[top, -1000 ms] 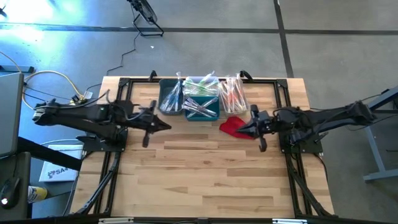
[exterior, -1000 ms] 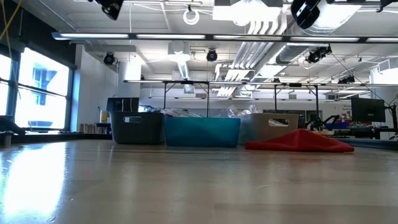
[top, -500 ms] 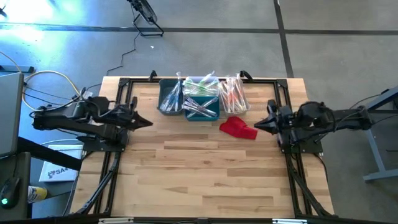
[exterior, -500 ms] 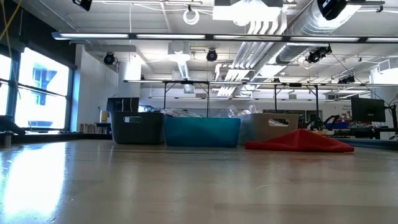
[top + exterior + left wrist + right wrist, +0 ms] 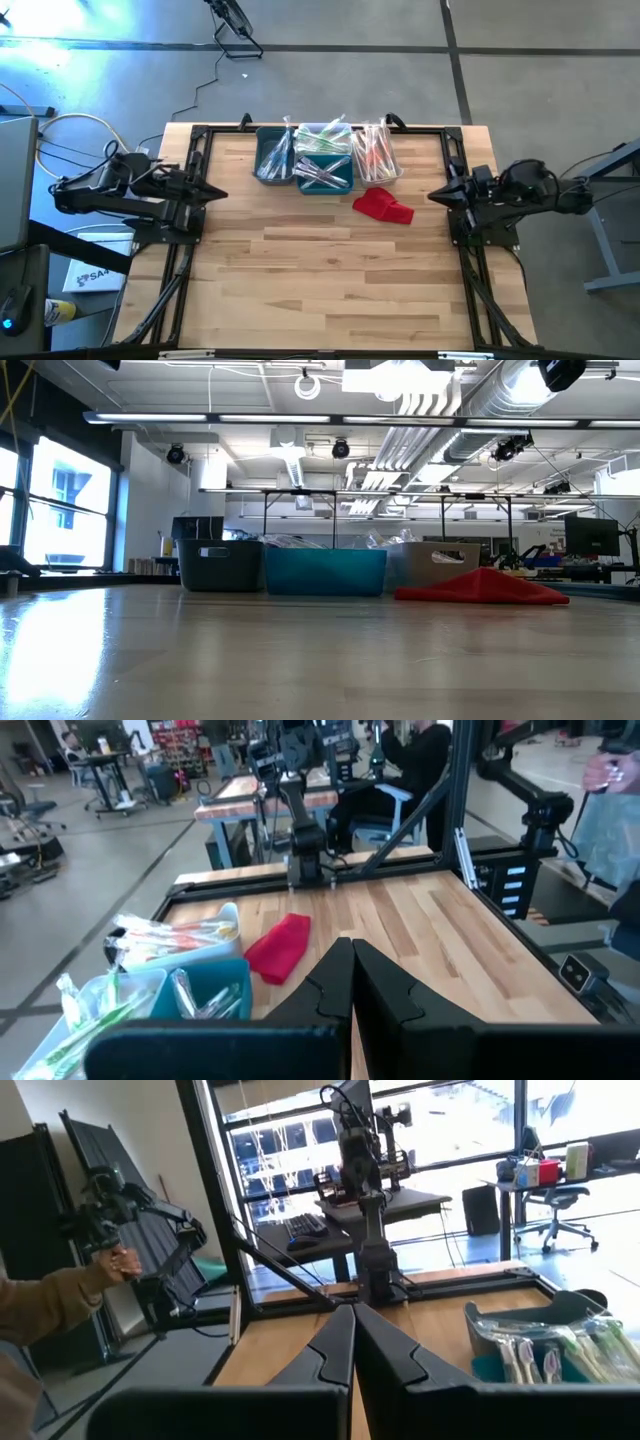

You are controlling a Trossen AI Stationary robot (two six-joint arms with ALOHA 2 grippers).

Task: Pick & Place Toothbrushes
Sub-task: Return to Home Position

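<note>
Toothbrushes (image 5: 325, 155) in clear wrappers lie packed inside the small bins (image 5: 272, 160), which stand in a group at the far edge of the worktop (image 5: 330, 280), about midway between the two arms. Green handles show in the middle of the group, and orange handles in the pale bin (image 5: 377, 150) on the right side. In the low view the dark grey bin (image 5: 222, 565), the teal bin (image 5: 325, 572) and the pale bin stand side by side. A red cloth (image 5: 383, 206) lies crumpled on the wood just in front of the pale bin, on the side of the right arm.

The left end effector (image 5: 218, 193) is at the left edge of the worktop, well apart from the bins. Its two fingers (image 5: 330, 995) are pressed together and hold nothing. The right end effector (image 5: 436, 196) is at the right edge, near the cloth but not touching it. Its fingers (image 5: 335, 1350) also meet along their length, with nothing between them.
</note>
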